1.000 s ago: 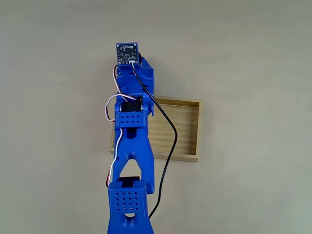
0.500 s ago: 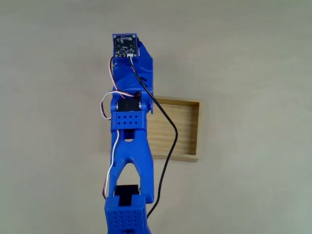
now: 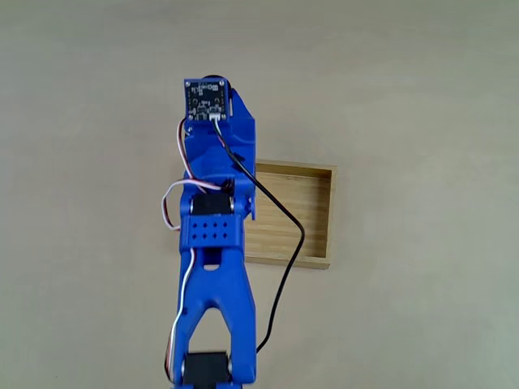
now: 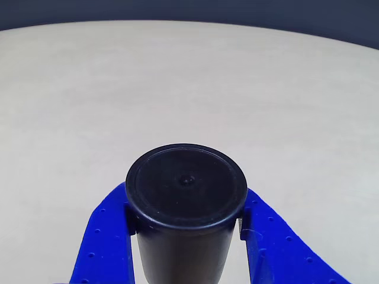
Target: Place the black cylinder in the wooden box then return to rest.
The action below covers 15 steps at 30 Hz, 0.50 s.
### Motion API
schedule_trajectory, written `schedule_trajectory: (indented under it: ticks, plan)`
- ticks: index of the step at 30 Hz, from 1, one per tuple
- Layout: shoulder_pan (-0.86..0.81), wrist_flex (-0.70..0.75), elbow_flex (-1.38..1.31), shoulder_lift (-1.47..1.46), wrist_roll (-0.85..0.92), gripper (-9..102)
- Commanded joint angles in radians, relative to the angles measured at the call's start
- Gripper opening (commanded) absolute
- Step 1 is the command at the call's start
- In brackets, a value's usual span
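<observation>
In the fixed view the wooden box (image 3: 304, 217) is being seen lying flat on the pale worktop (image 3: 422, 97), right of centre, its left part being hidden under the blue arm (image 3: 212, 235). The part of its grained floor that is being shown is holding nothing; what lies under the arm cannot be told. The arm is being stretched from the near edge towards the far side, a small circuit board (image 3: 204, 99) being carried at its far end, beyond the box's far wall, and a black cable (image 3: 284, 275) is being trailed across the box floor. In the other view the black cylinder (image 4: 185, 204) is being held upright between the two blue jaws of the gripper (image 4: 185, 231), its round top being turned towards the camera. The jaws are being kept only as far apart as the cylinder's width and are being pressed against its left and right sides, so they are clamped on it. Behind the cylinder bare worktop is being shown as far as its far edge. Whether the cylinder is being held over the box or just beyond it cannot be told.
</observation>
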<state>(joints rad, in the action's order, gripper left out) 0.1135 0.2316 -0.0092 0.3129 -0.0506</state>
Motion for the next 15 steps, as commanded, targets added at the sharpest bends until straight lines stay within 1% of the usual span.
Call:
schedule_trajectory:
  ticks: [1,7,15]
  plan:
    - [-0.014,-0.048,0.071,-0.275,0.005,18]
    - [-0.031,-0.064,0.267,-0.425,-0.005,19]
    - [-0.064,-0.141,0.549,-0.621,-0.026,19]
